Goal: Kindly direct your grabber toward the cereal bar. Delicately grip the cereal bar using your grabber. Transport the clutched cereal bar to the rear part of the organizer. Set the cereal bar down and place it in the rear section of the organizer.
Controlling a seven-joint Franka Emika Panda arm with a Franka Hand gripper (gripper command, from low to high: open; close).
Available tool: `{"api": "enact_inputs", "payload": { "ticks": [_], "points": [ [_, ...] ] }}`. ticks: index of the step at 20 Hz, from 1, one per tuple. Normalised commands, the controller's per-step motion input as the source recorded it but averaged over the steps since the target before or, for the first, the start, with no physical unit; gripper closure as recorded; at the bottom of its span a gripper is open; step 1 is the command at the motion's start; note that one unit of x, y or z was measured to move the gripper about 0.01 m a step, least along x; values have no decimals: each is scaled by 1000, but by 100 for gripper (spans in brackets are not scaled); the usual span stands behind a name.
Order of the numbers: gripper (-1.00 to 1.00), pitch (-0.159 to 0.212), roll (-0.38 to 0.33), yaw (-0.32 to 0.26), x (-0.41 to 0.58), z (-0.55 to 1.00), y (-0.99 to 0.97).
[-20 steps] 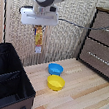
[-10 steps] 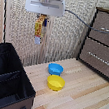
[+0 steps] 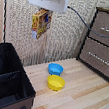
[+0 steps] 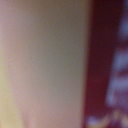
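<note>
High above the wooden table [image 3: 80, 90], my grabber [image 3: 43, 10] is clamped on the cereal bar [image 3: 39, 23], which hangs tilted in the air, well clear of every surface. The organizer [image 3: 5, 83] sits low at the exterior view's left, its sections open upward; the blue bowl [image 3: 55, 69] and yellow bowl [image 3: 56, 82] lie beside it. The wrist view shows only a blur of pale and dark red, too close to read. To carry well, I judge I should travel level toward the rear section, keep the grip gentle, and lower only once above it. Compared with half a second ago, I have lifted the carton mostly straight up.
</note>
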Motion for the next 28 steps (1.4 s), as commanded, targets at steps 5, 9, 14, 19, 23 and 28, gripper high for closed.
{"api": "enact_inputs", "payload": {
  "ticks": [5,9,14,19,23,28],
  "points": [
    [100,13,215,-251,0,235,151],
    [100,28,56,-177,0,0,615],
    [100,21,12,-161,0,-75,721],
    [100,32,0,-155,0,-136,758],
    [100,49,0,-127,0,-73,786],
    [100,67,2,-113,2,0,775]
  ]
}}
